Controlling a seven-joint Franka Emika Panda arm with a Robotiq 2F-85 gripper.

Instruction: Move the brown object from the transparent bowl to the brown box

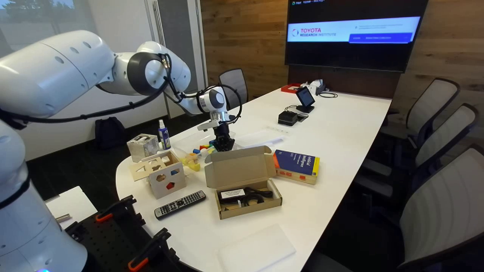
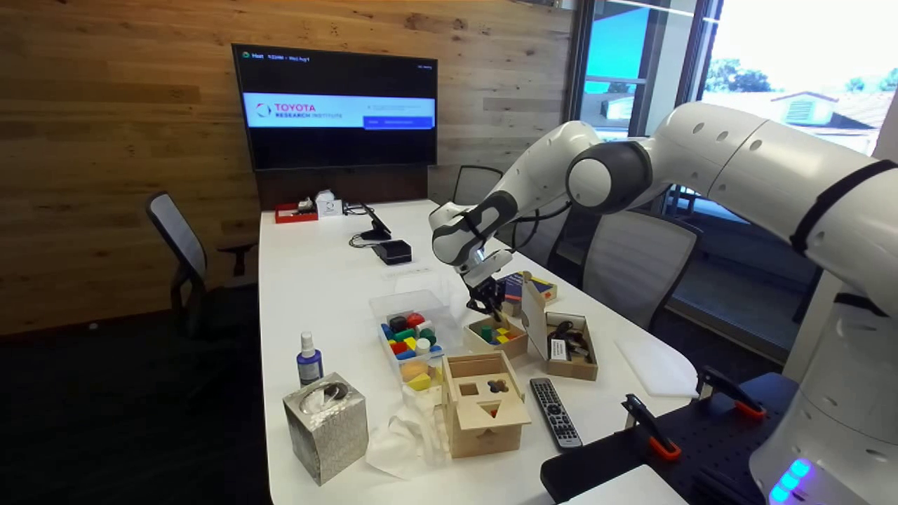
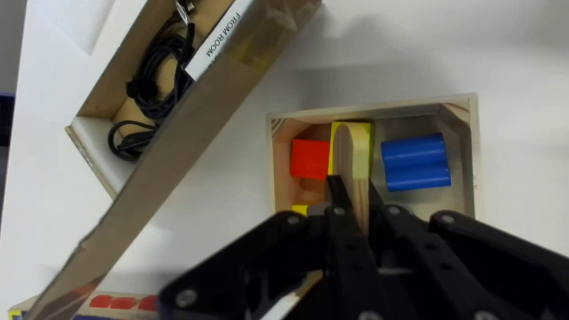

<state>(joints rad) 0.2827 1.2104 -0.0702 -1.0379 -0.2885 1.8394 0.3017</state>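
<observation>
My gripper [image 3: 354,183] is shut on a tan wooden piece, the brown object [image 3: 355,149], in the wrist view. It holds the piece over a small pale wooden tray [image 3: 475,155] with red, yellow and blue blocks inside; whether they touch I cannot tell. In an exterior view the gripper [image 2: 491,307] is above that tray [image 2: 491,348]. The brown box [image 1: 251,210], open cardboard with a raised flap and black cables inside, stands beside the tray; it also shows in the wrist view [image 3: 95,100]. The transparent bowl [image 2: 396,303], a clear bin of coloured blocks, stands on the tray's other side.
The cardboard flap [image 1: 236,168] stands upright close to the gripper. A thick book [image 1: 297,164] lies behind the box. A wooden shape sorter [image 2: 484,424], a remote [image 2: 556,414], a tissue box [image 2: 326,428] and a spray bottle [image 2: 309,361] stand nearer the robot base.
</observation>
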